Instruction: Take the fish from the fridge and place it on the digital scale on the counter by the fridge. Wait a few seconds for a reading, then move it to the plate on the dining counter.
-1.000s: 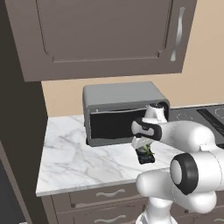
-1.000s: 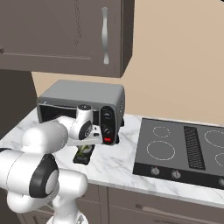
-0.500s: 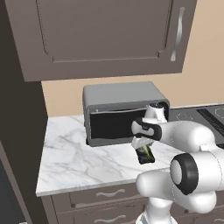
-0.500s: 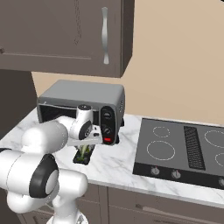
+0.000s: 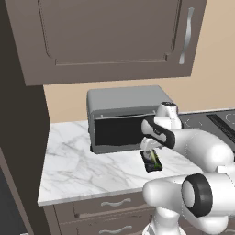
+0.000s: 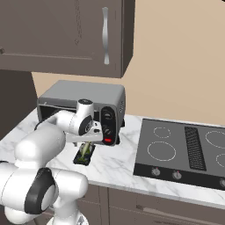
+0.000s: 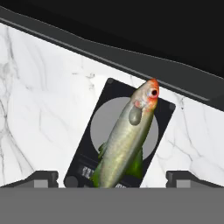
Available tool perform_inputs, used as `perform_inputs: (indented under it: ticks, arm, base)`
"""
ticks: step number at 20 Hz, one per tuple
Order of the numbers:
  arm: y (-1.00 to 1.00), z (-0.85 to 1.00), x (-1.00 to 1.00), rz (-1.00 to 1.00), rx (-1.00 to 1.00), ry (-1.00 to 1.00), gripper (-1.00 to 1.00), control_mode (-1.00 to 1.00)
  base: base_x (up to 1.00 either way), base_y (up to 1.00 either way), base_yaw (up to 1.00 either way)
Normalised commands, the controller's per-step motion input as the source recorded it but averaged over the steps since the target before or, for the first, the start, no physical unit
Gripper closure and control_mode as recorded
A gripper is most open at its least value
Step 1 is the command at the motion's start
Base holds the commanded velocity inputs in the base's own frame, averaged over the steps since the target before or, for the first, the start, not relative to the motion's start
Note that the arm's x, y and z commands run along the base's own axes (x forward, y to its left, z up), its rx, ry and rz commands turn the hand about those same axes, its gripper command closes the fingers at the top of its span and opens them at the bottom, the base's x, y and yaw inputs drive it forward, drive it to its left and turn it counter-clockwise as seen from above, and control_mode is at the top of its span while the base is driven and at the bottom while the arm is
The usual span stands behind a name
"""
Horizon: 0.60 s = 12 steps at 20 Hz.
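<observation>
The gripper [image 7: 112,177] stood wide open and empty directly above the fish [image 7: 126,138], which lay lengthwise along the scale [image 7: 99,133], between the spread fingertips.

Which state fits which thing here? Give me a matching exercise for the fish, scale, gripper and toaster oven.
Things:
1. fish
2. digital scale
3. gripper
4. toaster oven

States:
A. open, fingertips apart
B. grey box at the back of the counter
C. lying on the black slab
D. flat on the marble, in front of the oven

Pairs: 1-C, 2-D, 3-A, 4-B
</observation>
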Motion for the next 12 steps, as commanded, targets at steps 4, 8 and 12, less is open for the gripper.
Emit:
perform_inputs:
  ticks: [4, 8, 12]
  arm:
    - [0.0, 0.71, -0.65, 0.0, 0.04, -0.07, -1.0, -1.0]
    - [0.0, 0.66, -0.99, 0.0, 0.02, -0.03, -1.0, -1.0]
    - [0.0, 0.72, -0.95, -0.03, 0.0, 0.0, -1.0, -1.0]
  base:
    - [0.0, 0.0, 0.0]
    - [0.0, 0.0, 0.0]
    - [0.0, 0.0, 0.0]
